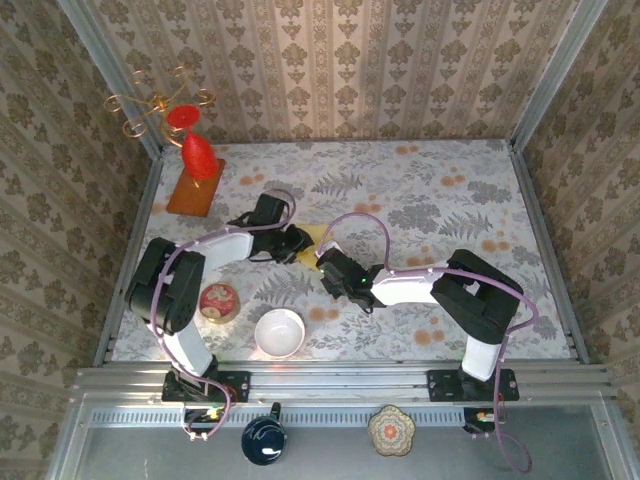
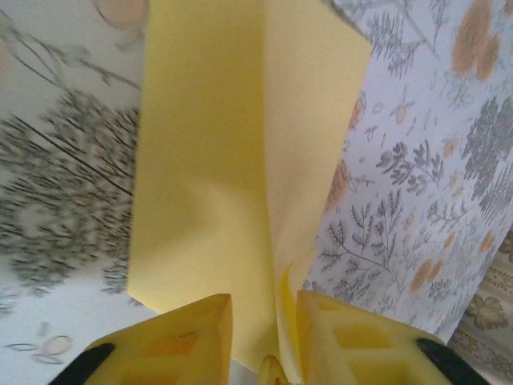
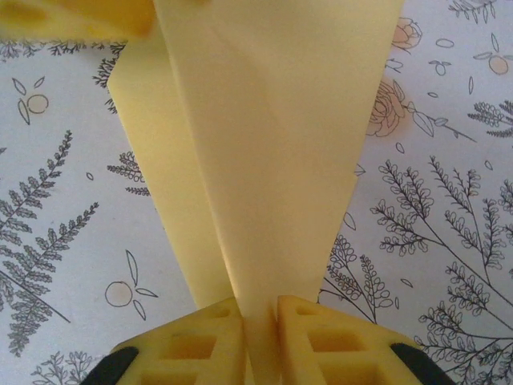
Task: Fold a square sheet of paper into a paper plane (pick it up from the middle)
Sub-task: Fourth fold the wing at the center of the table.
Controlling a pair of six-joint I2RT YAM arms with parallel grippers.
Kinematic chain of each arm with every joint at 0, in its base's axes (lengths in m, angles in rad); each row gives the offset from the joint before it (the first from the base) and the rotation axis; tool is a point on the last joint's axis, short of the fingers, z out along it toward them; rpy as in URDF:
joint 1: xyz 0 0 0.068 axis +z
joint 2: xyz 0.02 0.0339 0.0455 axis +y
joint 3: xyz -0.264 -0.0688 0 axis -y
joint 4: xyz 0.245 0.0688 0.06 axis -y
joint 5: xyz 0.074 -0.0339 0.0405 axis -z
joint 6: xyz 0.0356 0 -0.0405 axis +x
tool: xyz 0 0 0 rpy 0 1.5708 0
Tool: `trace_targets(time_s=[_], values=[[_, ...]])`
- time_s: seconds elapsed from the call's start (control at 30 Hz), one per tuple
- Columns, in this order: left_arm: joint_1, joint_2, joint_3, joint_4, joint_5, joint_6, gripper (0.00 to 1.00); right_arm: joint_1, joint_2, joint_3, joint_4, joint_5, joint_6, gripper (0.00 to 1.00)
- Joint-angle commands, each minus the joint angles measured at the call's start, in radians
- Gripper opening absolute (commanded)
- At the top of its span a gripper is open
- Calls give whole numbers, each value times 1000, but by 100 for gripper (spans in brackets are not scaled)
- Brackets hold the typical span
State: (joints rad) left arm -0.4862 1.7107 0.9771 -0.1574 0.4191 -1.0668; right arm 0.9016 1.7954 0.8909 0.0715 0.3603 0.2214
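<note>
Since the half-folded paper (image 1: 311,241) sits mid-table between both arms, its long crease runs straight from my right gripper (image 3: 260,309), closing on one end, to my left gripper (image 2: 264,317), which straddles the other end, jaws apart and not clamping, low over the table (image 1: 450,210).

A white bowl (image 1: 279,332) sits low and left of centre on the flowered tablecloth (image 1: 470,200), with a small red dish (image 1: 218,301) near it on the left. At upper left a red vase (image 1: 198,155) stands on an orange-brown board (image 1: 193,195), below a gold wire ornament (image 1: 160,105). At the bottom edge are a dark blue round object (image 1: 264,440) and a flower-shaped coaster (image 1: 391,431).
</note>
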Motion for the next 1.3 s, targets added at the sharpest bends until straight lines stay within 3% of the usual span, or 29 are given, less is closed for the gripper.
trace_targets(time_s=[0.0, 0.13, 0.4, 0.77, 1.27], values=[[24, -81, -11, -62, -36, 49, 34, 1, -12, 18, -11, 21, -30, 17], [90, -153, -69, -65, -55, 57, 41, -2, -4, 25, -10, 9, -43, 15], [103, -193, -163, 15, -30, 42, 45, -12, -10, 7, 13, -38, -70, 14], [40, -37, -132, 135, 75, 33, 21, -44, -42, -35, 73, -169, -94, 16], [0, 82, -92, 128, 69, 22, 15, -54, -17, -5, 70, -185, -85, 24]])
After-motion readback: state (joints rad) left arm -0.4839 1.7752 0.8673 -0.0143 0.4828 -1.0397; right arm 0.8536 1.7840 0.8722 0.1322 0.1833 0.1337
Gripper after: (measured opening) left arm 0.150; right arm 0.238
